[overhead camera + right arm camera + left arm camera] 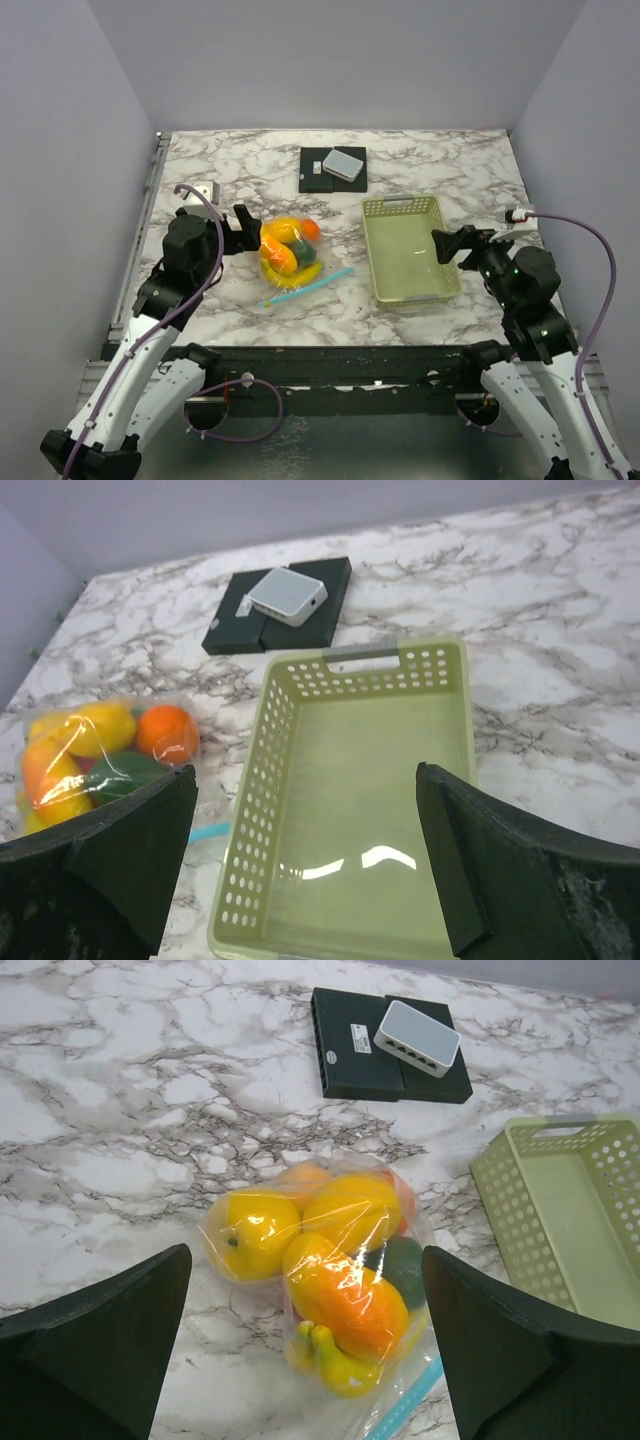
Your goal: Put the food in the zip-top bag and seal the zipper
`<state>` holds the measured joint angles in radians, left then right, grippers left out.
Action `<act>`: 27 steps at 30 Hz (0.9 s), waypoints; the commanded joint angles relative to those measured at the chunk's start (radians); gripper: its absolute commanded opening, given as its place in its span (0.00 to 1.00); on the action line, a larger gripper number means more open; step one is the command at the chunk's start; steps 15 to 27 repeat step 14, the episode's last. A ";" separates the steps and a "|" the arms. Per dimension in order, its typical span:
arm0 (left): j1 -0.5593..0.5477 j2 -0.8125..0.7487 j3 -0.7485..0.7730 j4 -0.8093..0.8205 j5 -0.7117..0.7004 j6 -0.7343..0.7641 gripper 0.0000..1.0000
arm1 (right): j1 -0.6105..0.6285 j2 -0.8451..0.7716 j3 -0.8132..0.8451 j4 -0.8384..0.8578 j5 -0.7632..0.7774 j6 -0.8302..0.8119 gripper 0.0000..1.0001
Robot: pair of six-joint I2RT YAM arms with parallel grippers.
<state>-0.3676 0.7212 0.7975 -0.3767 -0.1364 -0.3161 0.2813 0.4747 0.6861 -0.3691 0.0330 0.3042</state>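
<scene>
As far as I can judge, the food (340,1250) is all inside the zip-top bag (290,258). The bag lies on the table (450,160) just left of the basket (372,250), near it but not touching. The basket shows nothing in it, so I take the loading as done and sealing as the step in hand. The zipper (312,285) runs along the bag's near edge, slanting toward the basket's near left corner. I cannot tell whether any of it is already pressed closed.

My left gripper (247,231) hangs on the side of the bag away from the basket, fingers spread wide and holding nothing. My right gripper (445,245) hovers over the basket's right rim, also spread and empty.

To do this well, I would bring the right across the basket to pin the strip's basket-side end. Then I would pinch the far end with the left and slide toward the basket, fingers square across the blue line. The fruit bulges close behind the mouth, so the pinch should land on the strip only. Catching crinkled film or nudging a fruit could pop the track open or drag the bag.
</scene>
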 commanded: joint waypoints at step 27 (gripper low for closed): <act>0.005 -0.073 -0.034 0.042 0.084 0.022 0.99 | -0.002 -0.089 -0.037 0.089 -0.066 -0.044 0.97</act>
